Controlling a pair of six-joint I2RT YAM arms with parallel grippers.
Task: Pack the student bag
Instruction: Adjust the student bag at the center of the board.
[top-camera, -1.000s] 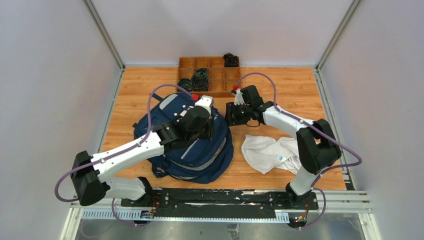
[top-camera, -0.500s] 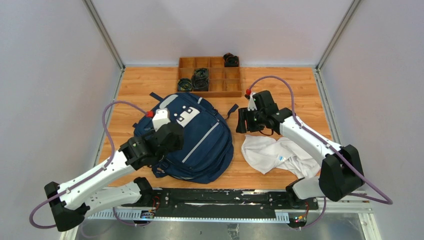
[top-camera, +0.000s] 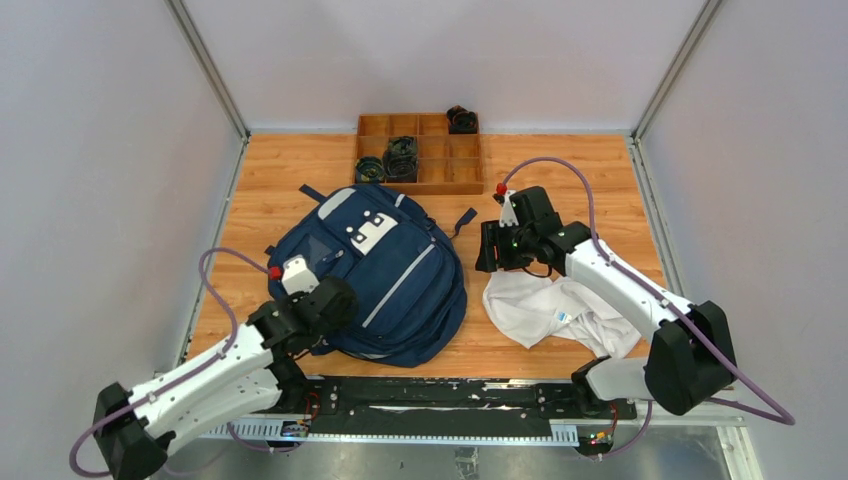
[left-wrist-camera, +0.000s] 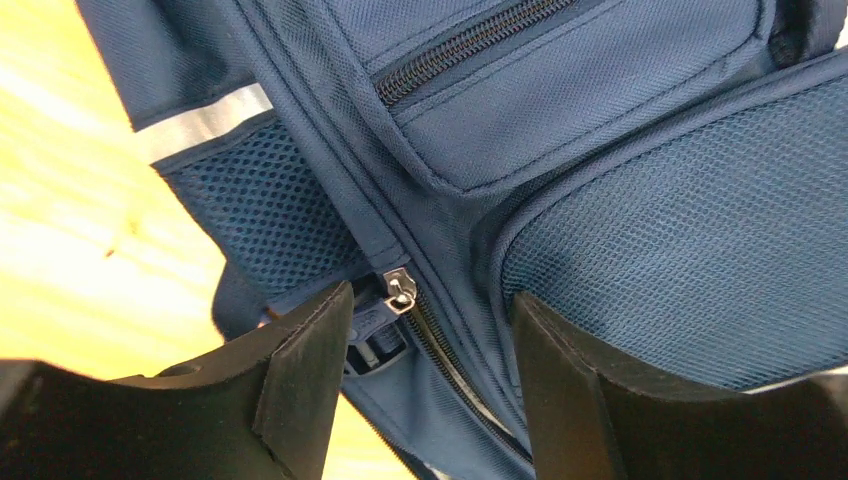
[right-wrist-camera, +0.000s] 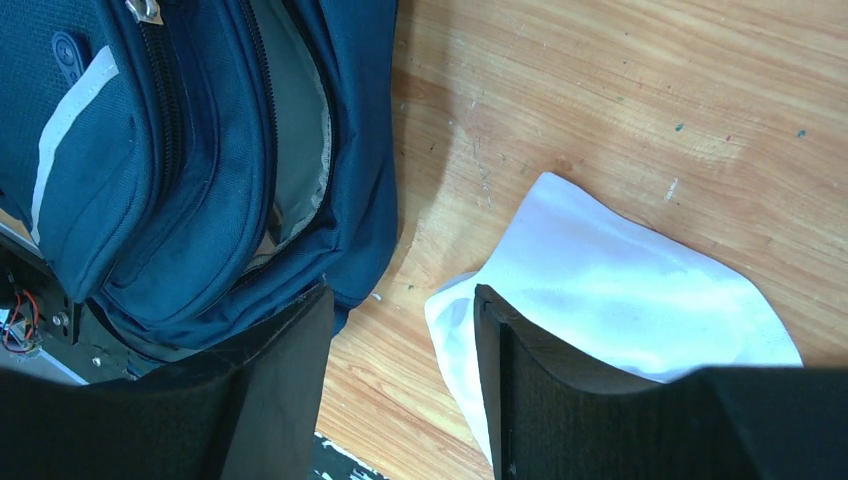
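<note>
Wooden tray (top-camera: 430, 183) is set at the far edge of the table (top-camera: 600, 170). Three dark round items (top-camera: 403, 152) are held in it: one in the far-right compartment, one near the middle, one at the near-left corner. What they are cannot be told. Backpack (top-camera: 400, 290) is laid flat left of centre on the table, front face up, grey-white patch (top-camera: 372, 230) toward its far end. Its long axis is run far-to-near with a slight diagonal: top end is pointed away from the arm bases toward the tray's left end, bottom end sits near the table's front edge. White cloth (top-camera: 545, 305) is spread on the table to the right of the backpack, apart from it. In the overhead view no opening in the backpack is visible. In the right wrist view a zip gap along its side is exposed, with grey lining (right-wrist-camera: 295, 130) seen inside; no contents can be made out there. A metal zip pull (left-wrist-camera: 400, 290) beside a mesh pocket (left-wrist-camera: 270, 220) is resolved only in the left wrist view. Left gripper (left-wrist-camera: 430, 350) is held over that zip pull at the backpack's near-left side, jaws wide, nothing clamped. Right gripper (right-wrist-camera: 400, 300) is held above bare table between the backpack's edge and the cloth, jaws wide, nothing gripped.
</note>
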